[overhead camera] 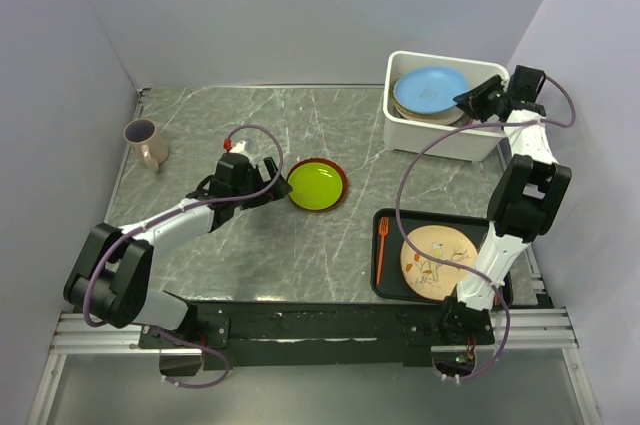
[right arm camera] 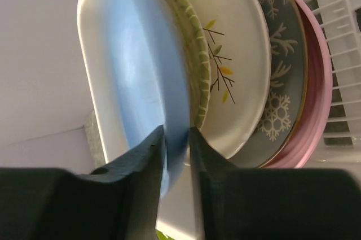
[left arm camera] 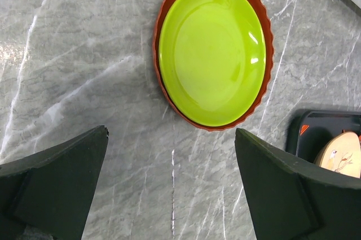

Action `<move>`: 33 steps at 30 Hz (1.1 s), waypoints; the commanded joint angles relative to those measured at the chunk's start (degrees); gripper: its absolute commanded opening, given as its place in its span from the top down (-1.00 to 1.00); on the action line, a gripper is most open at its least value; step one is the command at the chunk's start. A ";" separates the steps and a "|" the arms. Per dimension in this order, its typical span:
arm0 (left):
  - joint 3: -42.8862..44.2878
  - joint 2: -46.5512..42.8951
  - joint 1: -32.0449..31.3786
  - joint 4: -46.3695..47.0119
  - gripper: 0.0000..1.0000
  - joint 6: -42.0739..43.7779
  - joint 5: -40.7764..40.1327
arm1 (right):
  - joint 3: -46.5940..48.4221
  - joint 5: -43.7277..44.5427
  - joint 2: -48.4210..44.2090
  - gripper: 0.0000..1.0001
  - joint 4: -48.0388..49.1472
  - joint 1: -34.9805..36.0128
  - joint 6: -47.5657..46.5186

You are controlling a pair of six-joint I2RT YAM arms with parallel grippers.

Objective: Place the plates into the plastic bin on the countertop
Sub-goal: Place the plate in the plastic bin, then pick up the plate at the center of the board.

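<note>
— Where is the right hand (overhead camera: 472, 103)?

— Over at the white plastic bin (overhead camera: 440, 141) in the table's (overhead camera: 200, 115) far right corner. Its two fingers are pinched nearly together on the rim of the blue plate (overhead camera: 430, 90), one on each face.

— And is that plate inside the bin?

— Yes, it is on top of the pile there. The right wrist view shows what is stacked behind it: a green-rimmed plate (right arm camera: 198, 65), a white plate with a leafy sprig (right arm camera: 240, 53), a grey plate with pale snowflakes (right arm camera: 282, 70) and a pink plate (right arm camera: 313, 82). The bin's slotted wall is just beyond them.

— What about the left hand (left arm camera: 171, 138)?

— It is spread wide and grips nothing. It hangs above bare table just beside the yellow-green plate (left arm camera: 211, 53), which sits nested in the red-orange plate (left arm camera: 163, 11) near the middle of the table, well apart from the bin.

— Anything else out?

— A black tray (overhead camera: 390, 275) at the near right holds an orange fork (overhead camera: 381, 248) and a tan patterned plate (overhead camera: 438, 260). A brownish cup (overhead camera: 145, 142) stands at the far left.
</note>
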 commanded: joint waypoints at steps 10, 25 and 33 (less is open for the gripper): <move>1.88 2.98 -0.21 3.37 -0.99 0.56 0.98 | -2.32 2.97 -6.60 -0.38 2.83 1.41 -1.51; 4.95 8.69 -0.21 7.59 -0.25 0.38 2.82 | -22.09 7.62 -30.95 -0.49 9.43 9.74 -3.35; 7.50 11.77 -0.30 9.08 -0.05 -0.49 4.76 | -27.63 11.32 -31.49 -0.46 7.68 25.99 -7.04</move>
